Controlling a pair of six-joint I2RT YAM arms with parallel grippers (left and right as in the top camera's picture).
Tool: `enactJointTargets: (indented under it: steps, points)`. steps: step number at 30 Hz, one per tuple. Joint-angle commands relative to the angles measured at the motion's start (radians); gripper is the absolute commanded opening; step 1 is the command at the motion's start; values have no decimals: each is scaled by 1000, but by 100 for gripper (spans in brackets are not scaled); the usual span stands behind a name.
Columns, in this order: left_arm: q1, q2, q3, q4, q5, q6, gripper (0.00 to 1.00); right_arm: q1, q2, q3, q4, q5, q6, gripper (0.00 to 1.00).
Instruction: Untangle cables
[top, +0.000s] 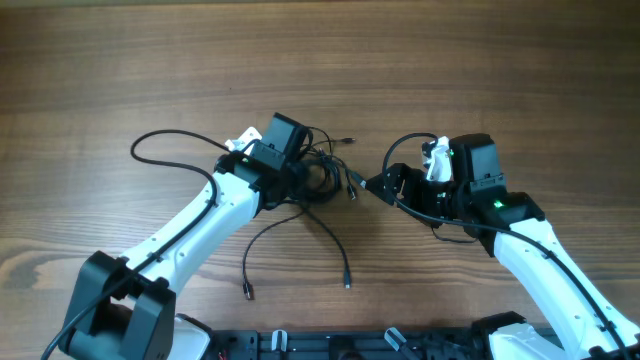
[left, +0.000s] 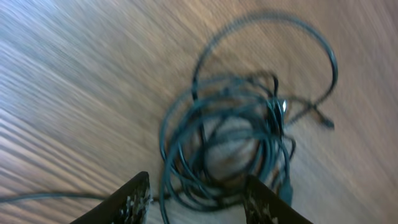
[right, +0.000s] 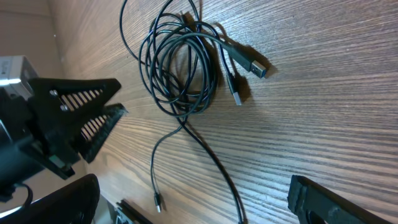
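Left gripper (top: 300, 178) partly covers cables (top: 328, 172) overhead.

Coiled cables (top: 325, 176) on wooden table (top: 300, 60), left pincer (top: 298, 178) above, right pincer (top: 383, 185) beside

Two arms — left arm (top: 190, 225), right arm (top: 545, 255) — one table (top: 100, 60), one cable tangle (top: 322, 176), strands uncountable.

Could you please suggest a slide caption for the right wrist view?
Tangled black cables lie coiled on the wooden table, with the half-open left gripper beside them.
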Motion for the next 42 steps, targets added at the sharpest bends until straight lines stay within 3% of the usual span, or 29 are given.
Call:
enactJointTargets:
  steps: [1, 7, 14, 30, 34, 37, 42]
  points:
    - [-34, 39, -8, 1, 98, -14, 50, -2, -18, 6, 5, 21, 14, 100]
    - [-44, 115, -8, 3, 99, -15, 46, -2, -18, 6, 5, 21, 13, 100]
    - [-45, 133, -8, 14, 102, -15, 35, -2, -18, 6, 5, 21, 14, 100]
    - [-92, 192, -8, 14, 98, -14, 31, -2, -18, 6, 4, 20, 14, 100]
    - [-92, 193, -8, 38, 74, -14, 25, -2, -18, 6, 4, 20, 14, 100]
    - [-92, 193, -8, 55, 60, -14, 4, -2, -18, 6, 3, 20, 14, 100]
    - [-91, 170, -4, 50, 70, -14, 4, -2, -18, 6, 0, 19, 18, 100]
